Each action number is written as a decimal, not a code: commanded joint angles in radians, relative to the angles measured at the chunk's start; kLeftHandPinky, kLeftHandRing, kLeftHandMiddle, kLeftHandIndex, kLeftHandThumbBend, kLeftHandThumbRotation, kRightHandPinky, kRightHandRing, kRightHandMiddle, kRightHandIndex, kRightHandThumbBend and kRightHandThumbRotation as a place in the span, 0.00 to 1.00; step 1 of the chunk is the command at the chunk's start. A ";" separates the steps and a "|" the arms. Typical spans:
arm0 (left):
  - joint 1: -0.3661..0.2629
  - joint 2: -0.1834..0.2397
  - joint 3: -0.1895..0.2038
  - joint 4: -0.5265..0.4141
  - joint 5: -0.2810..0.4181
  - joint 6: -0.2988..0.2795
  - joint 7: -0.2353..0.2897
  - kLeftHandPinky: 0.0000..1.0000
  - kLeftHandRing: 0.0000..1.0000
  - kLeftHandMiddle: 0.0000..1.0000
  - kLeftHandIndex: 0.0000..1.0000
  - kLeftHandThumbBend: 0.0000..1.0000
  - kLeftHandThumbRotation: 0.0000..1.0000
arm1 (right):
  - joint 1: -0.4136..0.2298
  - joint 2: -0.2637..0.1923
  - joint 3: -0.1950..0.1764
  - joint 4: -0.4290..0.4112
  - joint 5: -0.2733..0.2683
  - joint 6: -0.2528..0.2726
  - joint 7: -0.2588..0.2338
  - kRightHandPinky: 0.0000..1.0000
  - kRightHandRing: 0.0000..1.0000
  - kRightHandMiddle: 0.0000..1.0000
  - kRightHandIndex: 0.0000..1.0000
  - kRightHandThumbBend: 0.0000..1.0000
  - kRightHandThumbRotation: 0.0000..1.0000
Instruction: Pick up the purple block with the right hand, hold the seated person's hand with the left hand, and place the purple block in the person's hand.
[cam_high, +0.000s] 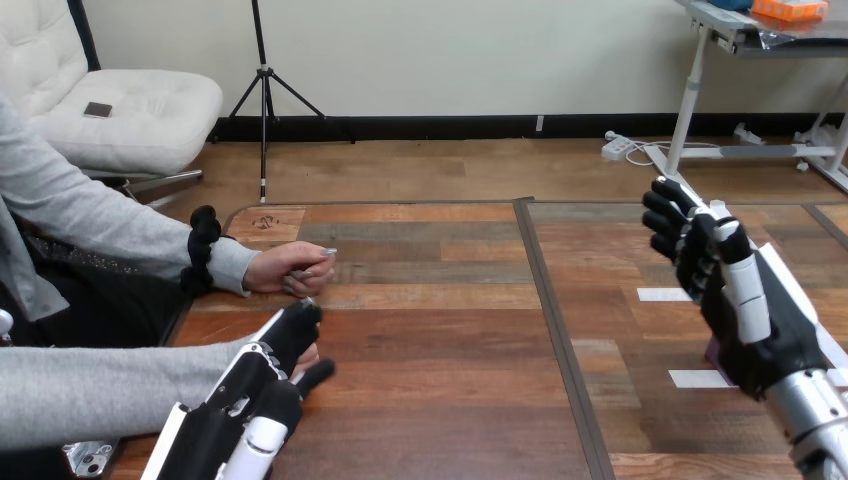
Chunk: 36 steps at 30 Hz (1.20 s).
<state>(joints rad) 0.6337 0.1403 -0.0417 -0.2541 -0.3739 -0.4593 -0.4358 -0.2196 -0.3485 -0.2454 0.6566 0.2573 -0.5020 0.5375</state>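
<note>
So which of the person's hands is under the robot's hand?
The nearer one, the person's hand low at the view's left, lies under the left hand. The person's other hand rests farther up the table, apart.

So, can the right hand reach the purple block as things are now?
Probably yes. The right hand is open and close to the purple block, which peeks out from behind its palm. Nothing seems to lie between them.

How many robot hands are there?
2. The left hand is over the person's nearer hand at the table's left; the right hand is raised over the table's right side.
</note>
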 joint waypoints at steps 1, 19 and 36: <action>-0.035 -0.003 -0.003 -0.038 0.005 -0.039 -0.016 1.00 1.00 0.99 0.94 0.54 0.92 | -0.124 -0.041 -0.029 0.075 0.001 -0.056 -0.001 1.00 0.97 0.95 0.95 0.89 1.00; -0.034 -0.031 0.003 -0.024 0.016 -0.062 0.009 1.00 0.99 0.96 0.91 0.88 1.00 | -0.238 -0.131 -0.018 0.309 -0.060 -0.157 0.004 0.99 0.98 0.96 0.95 0.90 0.93; -0.030 -0.039 -0.008 -0.020 0.022 -0.075 0.016 1.00 0.96 0.93 0.89 0.98 1.00 | -0.293 -0.187 -0.006 0.434 -0.152 -0.136 -0.098 0.92 0.95 0.94 0.93 0.86 0.87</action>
<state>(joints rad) 0.6387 0.1227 -0.0420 -0.2540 -0.3587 -0.5065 -0.4228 -0.4147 -0.5040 -0.2478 1.0546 0.1159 -0.6319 0.4688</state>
